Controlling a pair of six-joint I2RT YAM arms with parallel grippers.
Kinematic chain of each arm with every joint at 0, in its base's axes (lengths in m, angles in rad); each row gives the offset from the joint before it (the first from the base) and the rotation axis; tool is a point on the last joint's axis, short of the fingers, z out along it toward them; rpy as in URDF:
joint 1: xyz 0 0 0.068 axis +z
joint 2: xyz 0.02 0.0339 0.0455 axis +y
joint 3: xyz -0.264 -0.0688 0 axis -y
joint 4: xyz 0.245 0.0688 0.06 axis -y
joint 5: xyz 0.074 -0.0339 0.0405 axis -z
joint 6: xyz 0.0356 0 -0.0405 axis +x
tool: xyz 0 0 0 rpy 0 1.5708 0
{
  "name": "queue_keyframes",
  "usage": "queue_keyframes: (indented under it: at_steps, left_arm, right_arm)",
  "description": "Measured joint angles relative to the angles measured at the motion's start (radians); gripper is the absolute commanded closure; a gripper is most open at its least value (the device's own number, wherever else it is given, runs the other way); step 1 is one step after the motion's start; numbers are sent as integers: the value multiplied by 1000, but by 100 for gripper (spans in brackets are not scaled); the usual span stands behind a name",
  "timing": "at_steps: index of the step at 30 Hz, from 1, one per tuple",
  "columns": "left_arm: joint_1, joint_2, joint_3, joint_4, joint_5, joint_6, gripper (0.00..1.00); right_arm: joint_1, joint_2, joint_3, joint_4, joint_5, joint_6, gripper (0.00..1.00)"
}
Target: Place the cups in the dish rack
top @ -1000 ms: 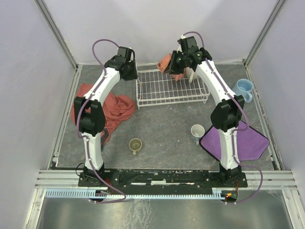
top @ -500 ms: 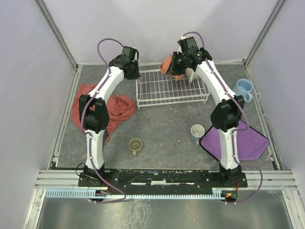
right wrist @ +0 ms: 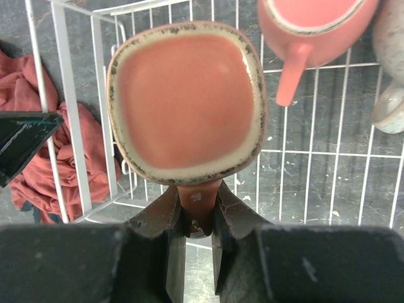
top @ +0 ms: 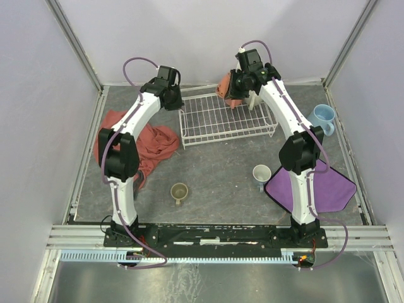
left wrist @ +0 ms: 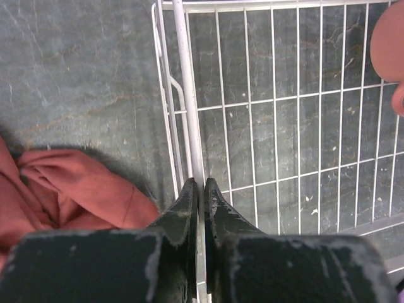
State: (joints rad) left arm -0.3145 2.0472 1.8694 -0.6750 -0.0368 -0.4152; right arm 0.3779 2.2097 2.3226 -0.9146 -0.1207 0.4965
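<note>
Over the dish rack (left wrist: 188,95), right jaws pinching the salmon-orange mug (right wrist: 187,101) by its handle, left jaws clamping the rack's rim.

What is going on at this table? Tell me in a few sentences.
The right gripper holds a salmon cup by its handle above the far end of the wire rack, next to another pink cup that seems to lie in it. The left gripper is shut on the rack's rim. An olive cup, a grey cup and a light blue cup stand on the table.
</note>
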Motion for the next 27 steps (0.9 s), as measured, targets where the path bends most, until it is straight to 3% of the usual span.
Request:
queue_keyframes:
  at_steps: [27]
  left_arm:
    - [6,-270,-424,155,233,-373,97]
  right_arm:
    - [84,-1,-121,-14,156,-134,99]
